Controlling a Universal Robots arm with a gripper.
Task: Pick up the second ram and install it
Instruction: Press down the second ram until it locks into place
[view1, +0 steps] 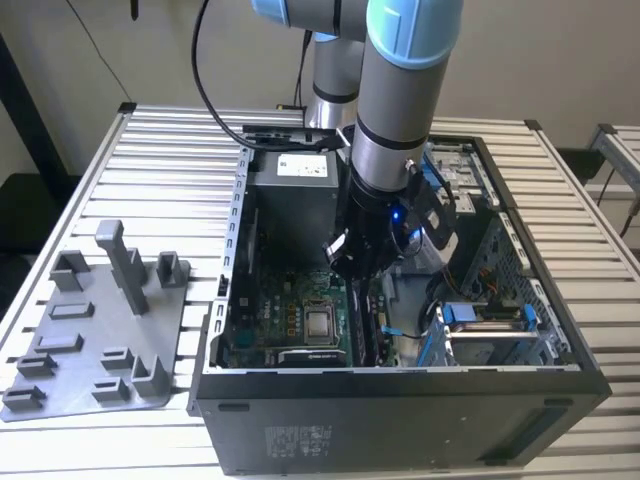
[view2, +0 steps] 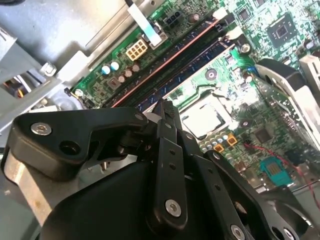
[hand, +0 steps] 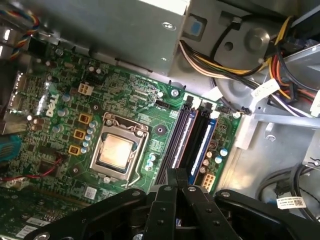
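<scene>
Gripper (hand: 177, 176) down inside case (view1: 400, 425), fingers pressed together, nothing seen clamped between them. Tips parked right over slot bank (hand: 192, 142) on board (hand: 55, 130).

Second ram (hand: 175, 145): taken to be the dark strip standing in the slot straight under the tips, running away from them toward the power supply (hand: 110, 30). Cannot tell if fully seated or if end latches are shut.

Step in hand, judged: pressing the strip home. To do well:
- Keep tips centred on the strip's top edge, not on a neighbouring slot.
- Push straight down, no tilt, or one end seats and the other rides up.
- Stay clear of CPU socket (hand: 116, 152) just beside the tips and of the cable bundle (hand: 220, 55) beyond the slots.
- Light force, since board flex is a risk.

Counts:
- 1 gripper
- 1 board
- 1 CPU socket
- 1 power supply
- Slot rows look like 4, rough count, packed close
- 1 grey fixture tray (view1: 90, 345) outside the case, well apart from gripper
</scene>
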